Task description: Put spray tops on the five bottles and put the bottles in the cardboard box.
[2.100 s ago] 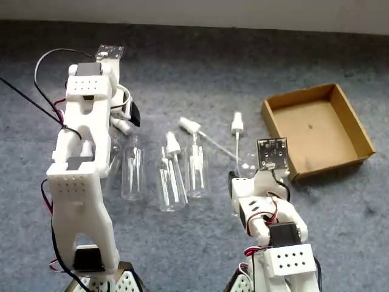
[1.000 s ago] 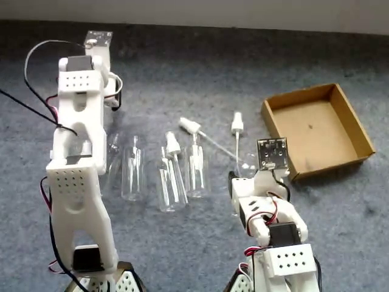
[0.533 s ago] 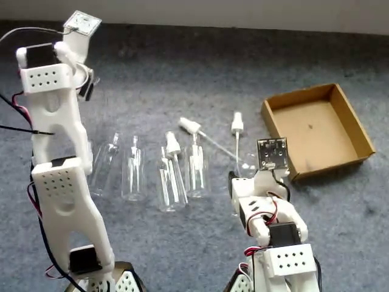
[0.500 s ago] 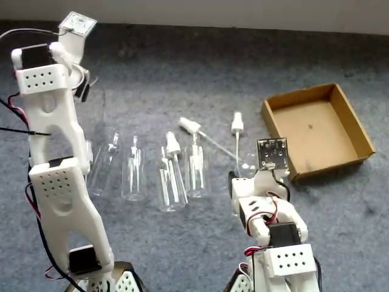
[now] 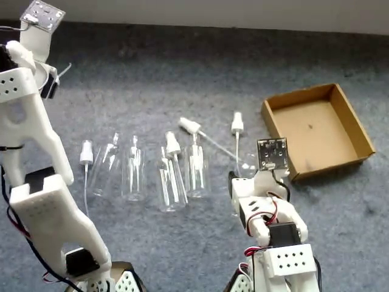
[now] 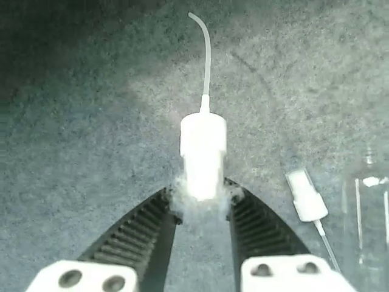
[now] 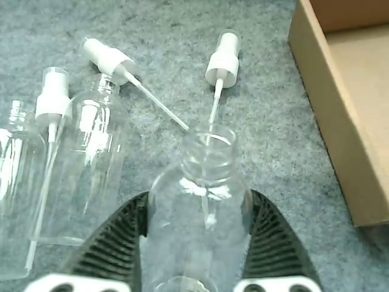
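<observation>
**Capping step: spray top lifted, open bottle presented**

1. Nearest the arm bases, the right hand (image 7: 197,201) is seen pinching an uncapped bottle (image 7: 197,243) by its body, one finger against each side. The open mouth of this bottle is turned away from the arm, toward the far side of the tabletop (image 5: 182,73).

2. Just beyond the mouth, a loose spray top (image 7: 222,61) lies on the tabletop with its tube directed toward the bottle. Whether the tube tip has entered the neck cannot be told.

3. At mid-distance, a row of bottles (image 5: 134,173) lies on its side, with further spray tops among and beside them. The cardboard box (image 5: 316,131) stands beside the right arm, apart from every bottle.

4. Farthest off, at the far left edge, the left hand (image 6: 203,198) is raised above the tabletop. A spray top (image 6: 203,146) is clamped by its head between the finger ends, with the curved tube pointing away from the hand.

**Step in hand:** judged to be the fitting of a top to the held bottle. No bottle has been boxed.

**Next move:** the two hands are well apart and must be brought together. Because the tube is bent, its tip must be lined up with the narrow neck before the top is pressed home.
</observation>
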Robot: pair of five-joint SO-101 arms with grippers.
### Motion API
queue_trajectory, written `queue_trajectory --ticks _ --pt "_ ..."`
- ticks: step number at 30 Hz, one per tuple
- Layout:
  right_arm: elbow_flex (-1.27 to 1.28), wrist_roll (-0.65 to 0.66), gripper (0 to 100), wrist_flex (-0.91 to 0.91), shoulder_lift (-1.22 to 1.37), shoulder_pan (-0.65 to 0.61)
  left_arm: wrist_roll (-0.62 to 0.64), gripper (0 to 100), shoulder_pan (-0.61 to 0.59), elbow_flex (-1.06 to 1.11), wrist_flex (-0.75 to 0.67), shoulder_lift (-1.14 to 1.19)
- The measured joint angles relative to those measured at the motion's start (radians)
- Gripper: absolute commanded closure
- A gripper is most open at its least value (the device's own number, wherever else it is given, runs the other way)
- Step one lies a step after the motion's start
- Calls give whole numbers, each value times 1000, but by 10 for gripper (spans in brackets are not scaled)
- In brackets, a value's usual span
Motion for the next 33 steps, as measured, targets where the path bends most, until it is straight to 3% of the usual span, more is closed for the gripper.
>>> queue_trajectory --ticks 13,24,33 --pt "0 0 961 0 0 0 -288 982 11 623 2 -528" --pt "0 0 961 0 0 0 -624 985 -35 1028 -8 -738" --pt "0 0 961 0 0 0 -758 985 -84 1344 -233 -750"
